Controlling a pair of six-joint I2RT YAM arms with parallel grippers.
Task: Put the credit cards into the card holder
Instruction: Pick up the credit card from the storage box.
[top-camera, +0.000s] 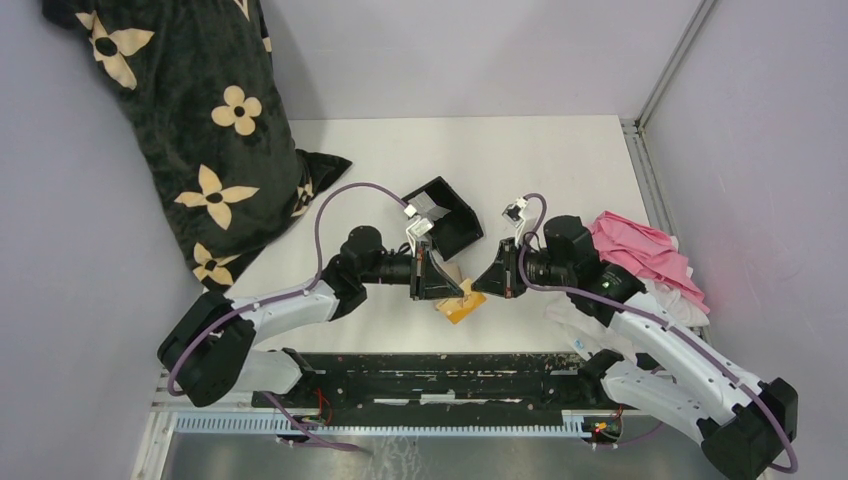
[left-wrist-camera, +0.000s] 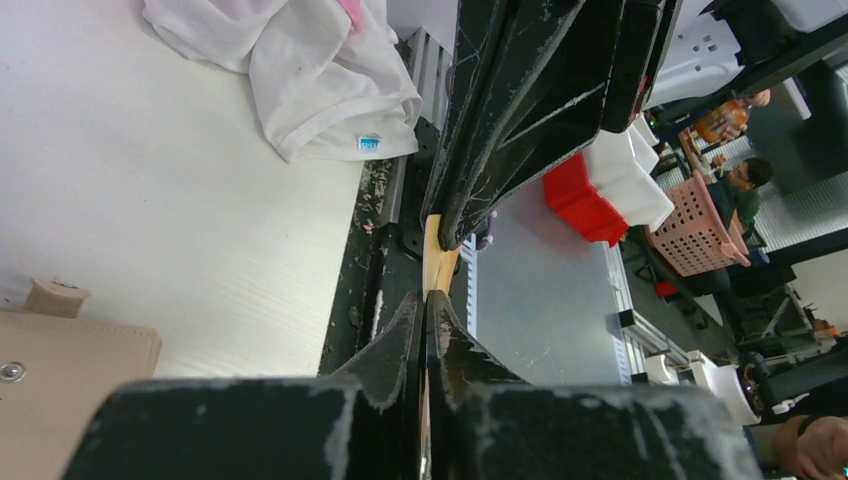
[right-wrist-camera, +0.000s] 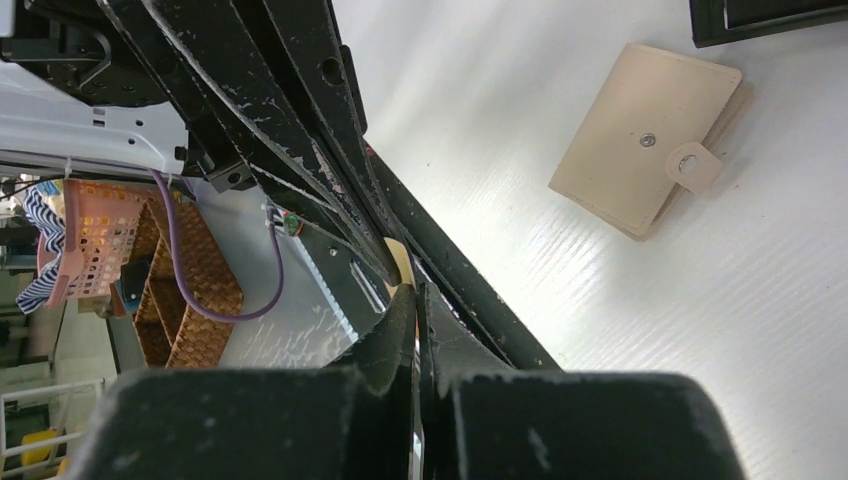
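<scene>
I am pinching the golden-yellow card (top-camera: 460, 307) edge-on, my left gripper (left-wrist-camera: 425, 318) and right gripper (right-wrist-camera: 414, 300) both clamped on it. The folded card holder (right-wrist-camera: 640, 140) is lying flat on the table (right-wrist-camera: 700, 330), at ten o'clock from my right fingertips.

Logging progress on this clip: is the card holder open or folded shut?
Folded shut: the card holder lies flat, covers together, its snap tab resting beside the stud.

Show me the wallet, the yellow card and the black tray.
wallet (right-wrist-camera: 622, 135), right wrist view, middle of its cover.
yellow card (top-camera: 461, 307), top view, its exposed face.
black tray (top-camera: 457, 226), top view, bare inside.
</scene>
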